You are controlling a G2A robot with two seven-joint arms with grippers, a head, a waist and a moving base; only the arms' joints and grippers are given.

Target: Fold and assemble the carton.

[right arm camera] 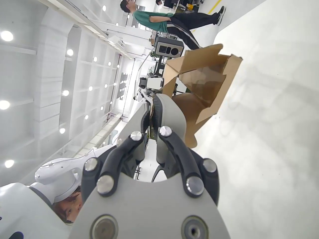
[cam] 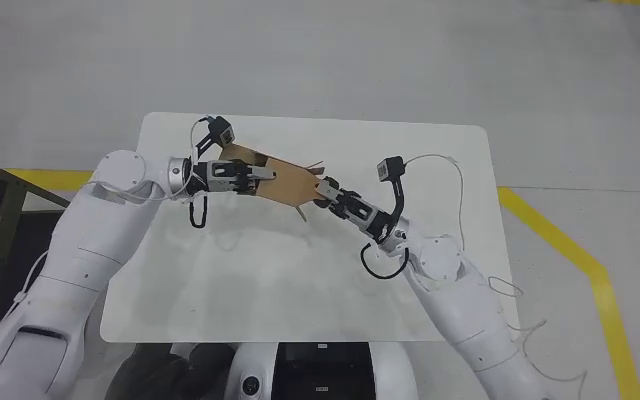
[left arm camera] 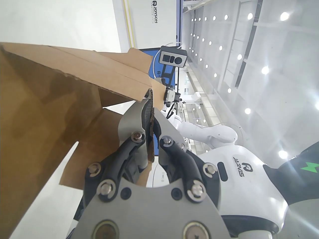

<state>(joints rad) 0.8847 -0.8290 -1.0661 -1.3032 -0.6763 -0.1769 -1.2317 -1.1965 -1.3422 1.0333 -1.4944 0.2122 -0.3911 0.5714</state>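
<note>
Top view, carton: the carton [cam: 285, 180] is half-opened and slung between both arms over the far half of the tabletop [cam: 300, 300], left of centre.
Top view, ends: the left end effector [cam: 262, 175] holds the carton's left end, and the right end effector [cam: 326, 190] holds its right end.
Left wrist view, grip: the left end effector [left arm camera: 150, 105] is pinched tight on 1 corrugated wall edge of the carton [left arm camera: 49, 105]. The panels slope away with their creases only partly set.
Right wrist view, grip: the right end effector [right arm camera: 152, 108] is likewise clamped on a thin wall edge. The carton [right arm camera: 199, 85] gapes as a skewed tube with its flaps [right arm camera: 211, 50] loose, above the tabletop [right arm camera: 274, 125]. Whether its low corner touches, I cannot tell.
Step in hand: probably squaring the flattened sleeve into a box.
Doing it well: push the 2 held edges toward each other evenly so the 4 creases break together. Keep both pinches firm, since thin edges may slip or tear. Avoid twisting, and lower the carton onto the tabletop before folding the flaps.
</note>
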